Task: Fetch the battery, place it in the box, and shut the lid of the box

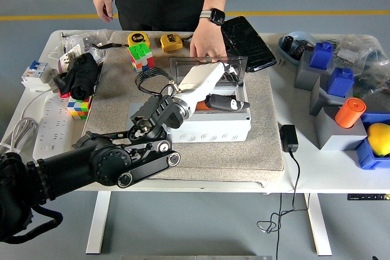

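The grey box (207, 132) sits on a felt mat (122, 89) mid-table, its clear lid (234, 70) standing upright at the back. A person's hand (207, 44) rests on the lid's top edge. My left hand (234, 104), white-backed with black fingers, hovers over the box opening with the fingers stretched out flat and holding nothing. An orange battery (202, 105) peeks out under the palm, inside the box near the middle of its front wall; most of it is hidden. My right arm is out of sight.
Behind the box lie a Rubik's cube (141, 56), two tape measures (172, 42) and a black keyboard (247, 42). A power adapter (288, 137) lies right of the mat. Blue and grey bins (332, 86), an orange cylinder (350, 112) and a yellow ball (379, 138) crowd the right end.
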You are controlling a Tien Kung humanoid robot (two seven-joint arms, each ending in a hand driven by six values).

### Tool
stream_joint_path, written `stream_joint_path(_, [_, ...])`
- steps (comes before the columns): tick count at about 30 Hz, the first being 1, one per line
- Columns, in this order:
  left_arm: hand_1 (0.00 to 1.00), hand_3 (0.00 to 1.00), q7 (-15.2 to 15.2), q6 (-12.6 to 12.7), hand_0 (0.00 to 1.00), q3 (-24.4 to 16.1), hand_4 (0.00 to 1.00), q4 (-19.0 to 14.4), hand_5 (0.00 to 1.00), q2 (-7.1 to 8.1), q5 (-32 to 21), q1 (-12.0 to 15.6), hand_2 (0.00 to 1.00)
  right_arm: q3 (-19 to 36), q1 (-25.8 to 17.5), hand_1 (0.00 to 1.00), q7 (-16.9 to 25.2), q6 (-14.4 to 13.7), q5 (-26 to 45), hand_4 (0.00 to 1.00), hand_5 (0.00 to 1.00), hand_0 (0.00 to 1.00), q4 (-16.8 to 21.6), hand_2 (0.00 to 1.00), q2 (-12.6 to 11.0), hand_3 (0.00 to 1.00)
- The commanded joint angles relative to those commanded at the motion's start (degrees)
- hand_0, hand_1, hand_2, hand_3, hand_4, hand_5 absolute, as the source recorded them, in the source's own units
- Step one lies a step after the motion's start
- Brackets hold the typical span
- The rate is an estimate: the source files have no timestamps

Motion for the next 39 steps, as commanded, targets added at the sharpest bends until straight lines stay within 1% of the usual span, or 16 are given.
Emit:
stream_joint_path(3, [0.677,0.656,-0.50,0.17,0.582,-1.16,0.998,-1.99,0.481,0.00,-0.08,0.43,0.654,0.13,-0.03,0.632,0.08,0.00,-0.03,0.976,0.558,0.609,0.03,0.640,0.04,0.572])
stream_joint_path(4, [0.677,0.656,-1.11,0.47,0.582,-2.01,0.998,-3.38,0.481,0.00,-0.08,0.83,0.654,0.18,-0.07,0.632,0.09,0.00,0.01,0.976,0.558,0.609,0.01,0.640,0.09,0.572])
stream_joint_path(5, [0.630,0.630,-1.68,0.75,0.502,-2.61,0.998,-4.40,0.493,0.00,-0.23,1.14,0.620,0.25,-0.11,0.632,0.10,0.00,0.01,0.976,0.558,0.609,0.00,0.639,0.12,0.571])
stream_joint_path(9, [0.630,0.630,-5.09,2.62,0.502,-5.35,0.998,-7.89,0.493,0.00,-1.19,2.31,0.620,0.38,-0.28,0.632,0.11,0.03,0.07,0.976,0.558,0.609,-0.05,0.639,0.21,0.571])
stream_joint_path(12, [0.605,0.587,-7.54,3.33,0.533,-8.00,0.998,-8.87,0.518,0.00,-1.59,2.97,0.583,0.42,-0.32,0.632,0.16,0.05,0.10,0.976,0.557,0.609,-0.05,0.639,0.29,0.571])
stream_joint_path(16, [0.605,0.587,-8.13,2.88,0.533,-11.10,0.998,-8.22,0.518,0.00,-0.68,3.45,0.583,0.51,-0.27,0.632,0.23,0.07,0.14,0.976,0.557,0.609,-0.04,0.639,0.41,0.571])
stream_joint_path(17, [0.755,0.716,-7.97,2.66,0.750,-11.75,0.998,-7.84,0.545,0.00,-0.37,3.51,0.701,0.52,-0.26,0.631,0.25,0.07,0.13,0.977,0.557,0.609,-0.02,0.638,0.42,0.572])
stream_joint_path(18, [0.755,0.716,-7.77,2.45,0.750,-12.18,0.998,-7.54,0.545,0.00,-0.15,3.54,0.701,0.52,-0.24,0.631,0.25,0.07,0.12,0.977,0.557,0.609,-0.02,0.638,0.43,0.572])
stream_joint_path(22, [0.755,0.716,-4.04,-0.28,0.750,-14.02,0.998,-5.23,0.545,0.00,2.46,3.72,0.701,0.77,-0.30,0.631,0.25,0.07,0.11,0.977,0.557,0.609,0.00,0.638,0.46,0.572])
stream_joint_path(24, [0.757,0.731,-0.01,-3.19,0.774,-14.41,0.998,-4.74,0.565,0.00,3.89,3.87,0.720,0.85,-0.39,0.632,0.17,0.12,0.12,0.977,0.558,0.609,-0.02,0.638,0.47,0.571])
stream_joint_path(28, [0.757,0.731,5.98,-7.87,0.774,-15.06,0.998,-5.44,0.565,0.31,6.38,4.42,0.720,1.08,-0.57,0.632,0.13,0.13,0.00,0.977,0.558,0.609,0.03,0.638,0.46,0.571])
stream_joint_path(29, [0.719,0.718,6.95,-8.62,0.736,-15.17,0.998,-5.74,0.604,0.49,6.59,4.52,0.691,1.10,-0.61,0.632,0.13,0.14,-0.01,0.976,0.558,0.609,0.04,0.637,0.45,0.572])
stream_joint_path(30, [0.719,0.718,7.88,-9.48,0.736,-15.28,0.998,-6.29,0.604,0.79,6.84,4.65,0.691,1.08,-0.64,0.632,0.10,0.14,-0.03,0.976,0.558,0.609,0.03,0.637,0.44,0.572])
stream_joint_path(34, [0.719,0.718,8.96,-11.01,0.736,-15.48,0.998,-8.28,0.604,1.80,6.85,5.20,0.691,1.00,-0.71,0.632,0.05,0.08,-0.14,0.976,0.558,0.609,0.06,0.637,0.32,0.572])
stream_joint_path(35, [0.639,0.712,9.02,-11.10,0.643,-15.49,0.998,-8.79,0.592,2.01,6.86,5.38,0.650,1.01,-0.70,0.632,0.06,0.05,-0.17,0.976,0.557,0.610,0.09,0.637,0.28,0.571])
stream_joint_path(39, [0.639,0.712,9.42,-11.56,0.643,-15.19,0.998,-11.35,0.592,2.79,6.62,6.36,0.650,1.03,-0.72,0.632,0.06,-0.03,-0.21,0.976,0.557,0.610,0.10,0.637,0.22,0.571])
